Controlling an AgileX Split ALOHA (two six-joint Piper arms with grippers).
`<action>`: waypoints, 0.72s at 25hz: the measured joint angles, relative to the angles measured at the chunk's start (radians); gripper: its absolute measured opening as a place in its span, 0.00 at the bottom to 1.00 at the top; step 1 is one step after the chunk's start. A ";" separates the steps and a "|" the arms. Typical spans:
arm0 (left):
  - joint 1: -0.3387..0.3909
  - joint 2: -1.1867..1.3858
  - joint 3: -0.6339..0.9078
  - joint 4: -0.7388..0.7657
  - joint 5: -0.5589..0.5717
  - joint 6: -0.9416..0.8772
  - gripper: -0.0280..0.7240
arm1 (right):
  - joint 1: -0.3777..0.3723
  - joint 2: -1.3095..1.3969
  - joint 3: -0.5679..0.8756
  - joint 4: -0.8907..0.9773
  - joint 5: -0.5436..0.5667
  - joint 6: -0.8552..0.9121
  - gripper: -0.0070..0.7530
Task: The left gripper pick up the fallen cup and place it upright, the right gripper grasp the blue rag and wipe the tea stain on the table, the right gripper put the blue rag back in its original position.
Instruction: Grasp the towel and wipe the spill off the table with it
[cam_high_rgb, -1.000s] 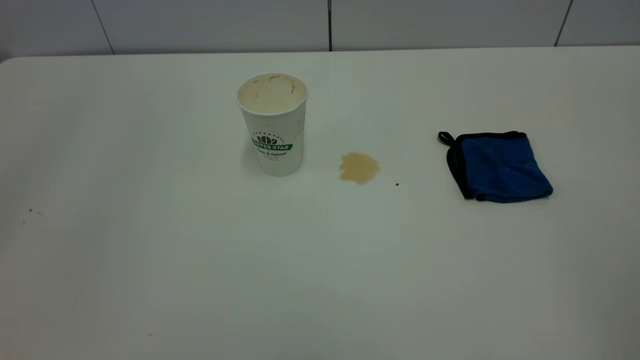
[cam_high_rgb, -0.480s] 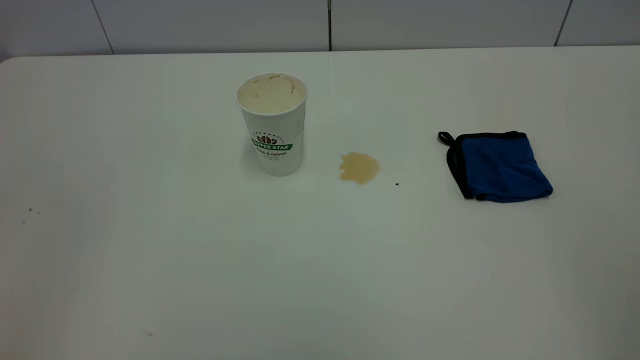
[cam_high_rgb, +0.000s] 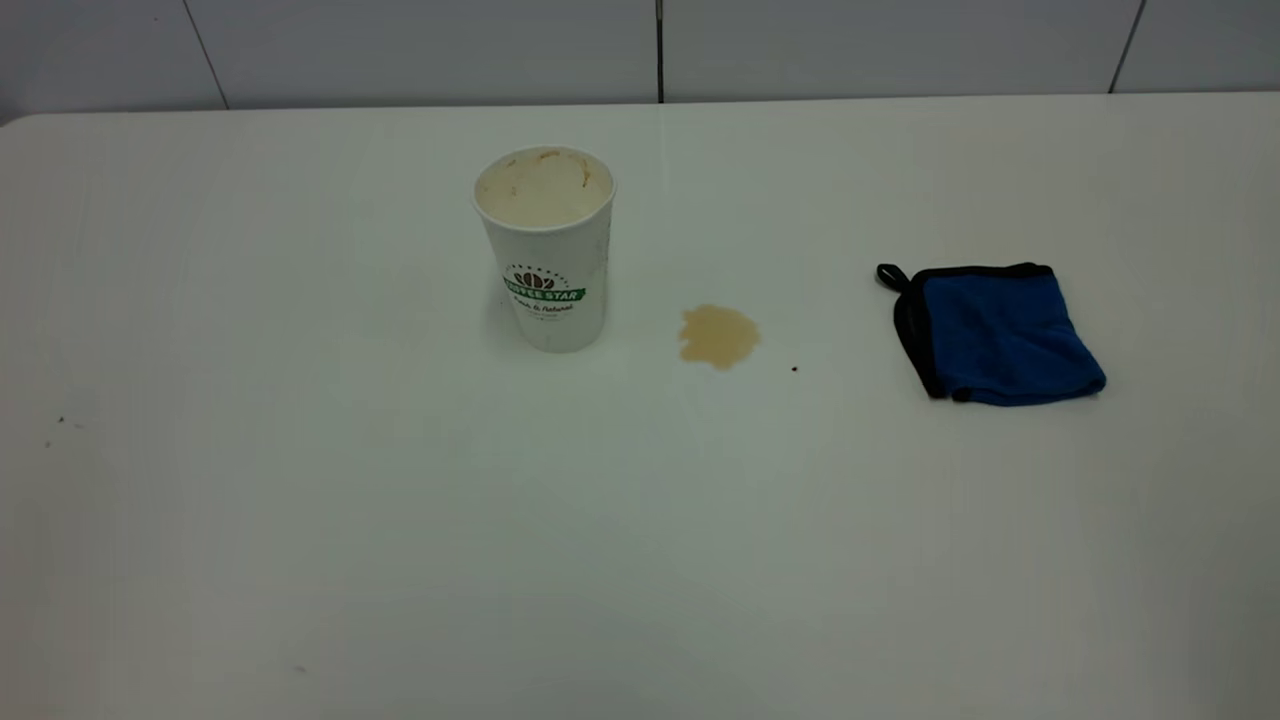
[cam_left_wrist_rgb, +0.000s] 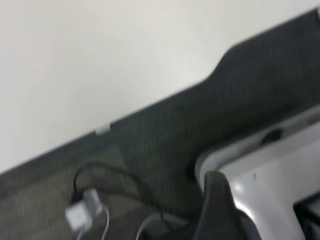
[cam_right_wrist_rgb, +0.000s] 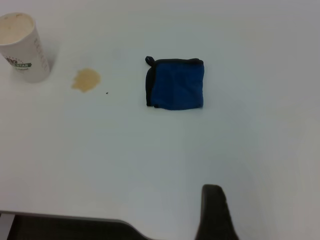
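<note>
White and smooth, the table (cam_high_rgb: 300, 520) fills nearly the whole exterior view, its far edge running along a grey panelled wall (cam_high_rgb: 420, 45) and its far left corner rounded. Wide bare stretches lie in front of and to both sides of the three things on it, with only a few dark specks (cam_high_rgb: 794, 368) scattered about. In the left wrist view the table's edge runs diagonally across, with dark floor (cam_left_wrist_rgb: 165, 135) and a loose cable (cam_left_wrist_rgb: 100, 175) beyond it.

Next in size, the blue rag (cam_high_rgb: 995, 333) lies flat and folded on the right part of the table, black edging toward the middle and a small black loop at its far inner corner. It sits well apart from everything else, with open surface all round.

The cup (cam_high_rgb: 546, 248) stands upright left of centre, mouth up, logo facing the camera. Its inside is stained tan, and no liquid can be made out in it.

The tea stain (cam_high_rgb: 717, 335) is a small light-brown blotch on the table between cup and rag, near the cup but not touching it.

Neither gripper appears in the exterior view. A single dark finger (cam_left_wrist_rgb: 217, 210) shows in the left wrist view, off past the table edge, and another (cam_right_wrist_rgb: 215, 212) in the right wrist view, high above the near side of the table; whether either gripper is wide or narrow cannot be told.
</note>
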 joint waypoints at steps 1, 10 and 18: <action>0.002 -0.036 0.000 0.000 0.002 0.000 0.76 | 0.000 0.000 0.000 0.000 0.000 0.000 0.75; 0.211 -0.341 0.000 -0.002 0.017 -0.001 0.76 | 0.000 0.000 0.000 0.000 0.000 0.000 0.75; 0.357 -0.480 0.000 -0.002 0.035 -0.001 0.76 | 0.000 0.000 0.000 0.000 0.000 0.000 0.75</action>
